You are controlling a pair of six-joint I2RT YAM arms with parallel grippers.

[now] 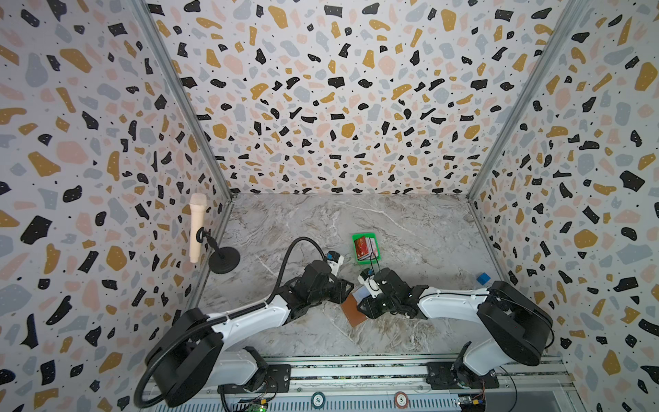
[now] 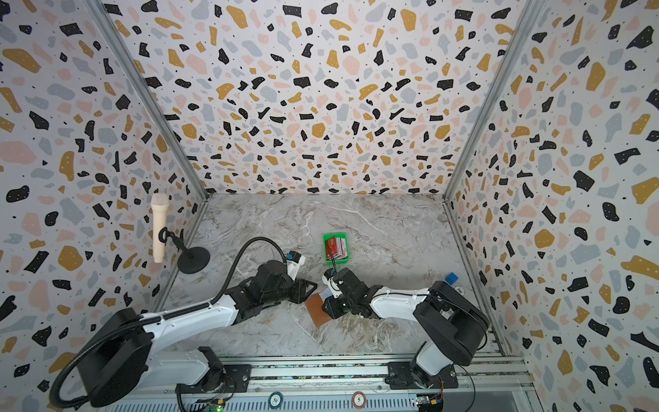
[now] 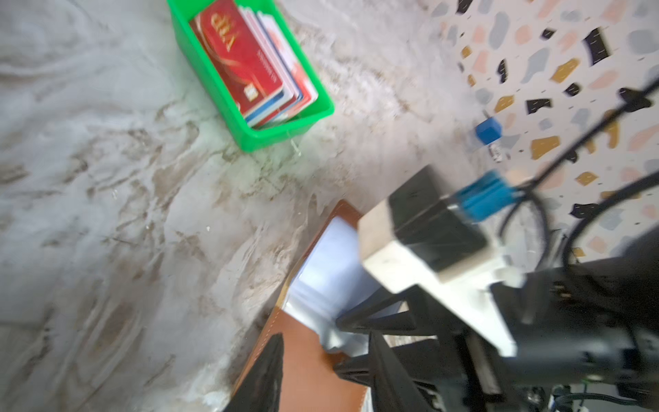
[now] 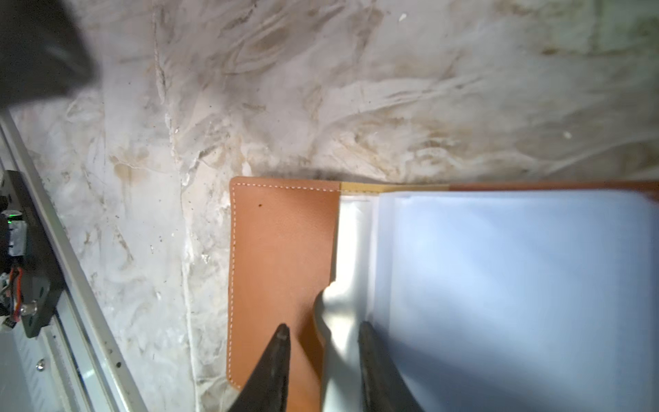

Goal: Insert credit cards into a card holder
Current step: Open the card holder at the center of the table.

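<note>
Card holder is prepped only, no card inserted yet as far as I can see
- right gripper: jaws part-way apart, straddling a crumpled clear sleeve at the fold of the holder, one fingertip over the brown cover. Not clamped, carrying nothing
- left gripper: jaws apart over the near brown flap. View is blurry, but it's grasping nothing I can make out
- holder lies open and flat on the table, near-centre between the two grippers, pale sleeves up. Sleeves in view look empty
- cards all sit stacked on edge in the green tray, just far of the holder and slightly right, not touching it, red one in front
- done: holder is open
- left: spread a sleeve mouth, fetch a card from the tray, slide it in, repeat for the stack, so basically the whole job
- can't tell if sleeves hidden under the right arm hold anything
</note>
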